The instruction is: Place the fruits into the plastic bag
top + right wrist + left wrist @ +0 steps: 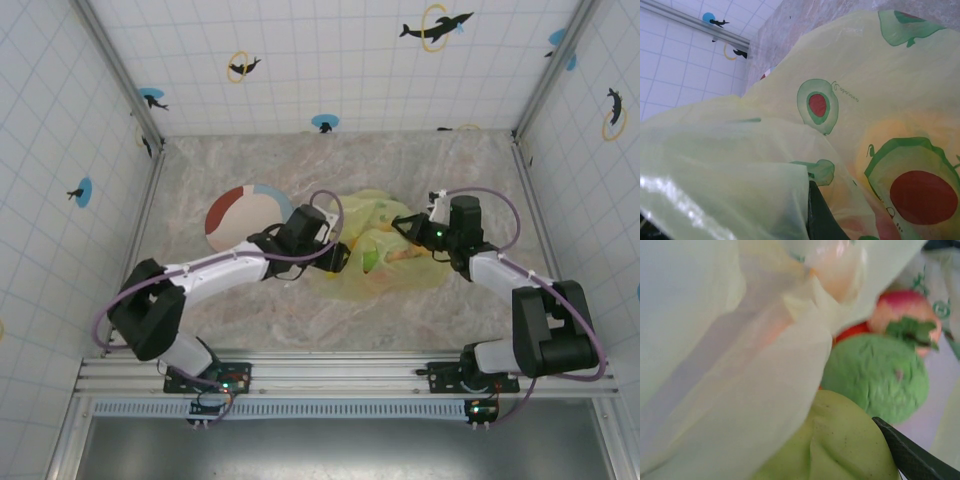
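1. The table (pixel 300 165), a marbled surface, fills the middle of the top view between tiled walls.
2. The plastic bag (pixel 372 212) lies crumpled just right of centre in the top view. It is translucent yellow-green with avocado prints, which show large in the right wrist view (pixel 818 106).
3. The left arm (pixel 215 270) reaches from the lower left to the bag's left edge. The left gripper (pixel 340 258) sits against the film there. In the left wrist view one dark finger (pixel 912 457) shows at the lower right corner and pale film covers the left half, so I cannot tell how far the jaws stand apart or whether they hold anything.
4. The right arm (pixel 500 270) comes in from the lower right. The right gripper (pixel 401 224) is at the bag's upper right edge. Film drapes over a dark finger (pixel 820 217) at the bottom centre of its wrist view; the jaw opening cannot be told.
5. The plate (pixel 238 215) lies left of centre, near the bag.
6. The yellow-green fruit (pixel 840 445) sits at the bottom centre, touching the film.
7. The green fruit (pixel 875 377), round and rough, lies just above it, right of centre.
8. The pink-red fruit (pixel 905 307), with green leaves, sits at the upper right against the green one.
9. A red fruit (pixel 852 331) peeks out as a sliver between them and the film.
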